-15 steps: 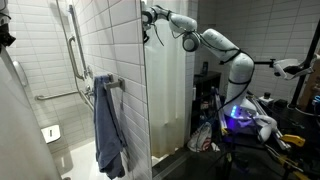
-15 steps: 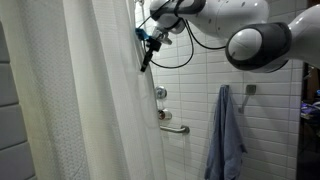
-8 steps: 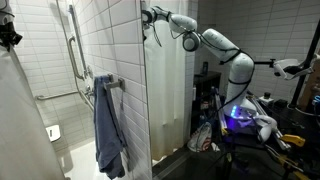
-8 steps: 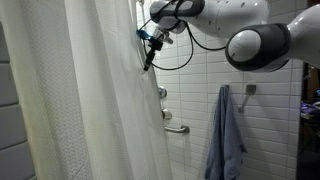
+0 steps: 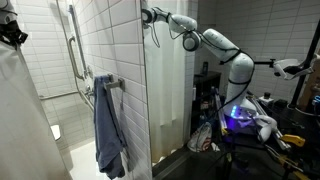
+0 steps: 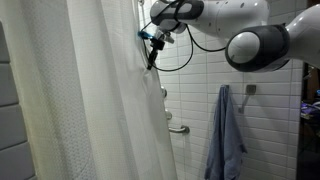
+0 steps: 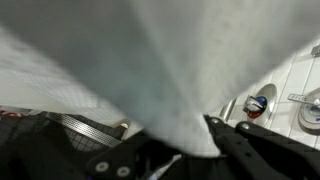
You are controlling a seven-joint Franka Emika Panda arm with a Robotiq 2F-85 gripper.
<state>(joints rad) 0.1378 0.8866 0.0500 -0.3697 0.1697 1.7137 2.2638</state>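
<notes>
A white shower curtain (image 6: pixel 90 100) hangs across the shower and fills the left of an exterior view. My gripper (image 6: pixel 152 40) is high up at the curtain's right edge, shut on a bunch of its fabric. In the wrist view the curtain (image 7: pixel 150 60) fills most of the picture and narrows into a fold pinched between my black fingers (image 7: pixel 188 146). The curtain also shows at the left edge of an exterior view (image 5: pixel 20 110), with the dark gripper (image 5: pixel 12 32) at its top.
A blue towel (image 6: pixel 228 135) hangs on the tiled wall; it also shows in an exterior view (image 5: pixel 108 125). A grab bar (image 6: pixel 178 128) and a shower valve (image 7: pixel 262 102) sit on the tiles. Cluttered equipment (image 5: pixel 245 120) stands outside the shower.
My gripper has moved sideways with the curtain edge in it. The curtain now covers more of the shower opening in both exterior views.
</notes>
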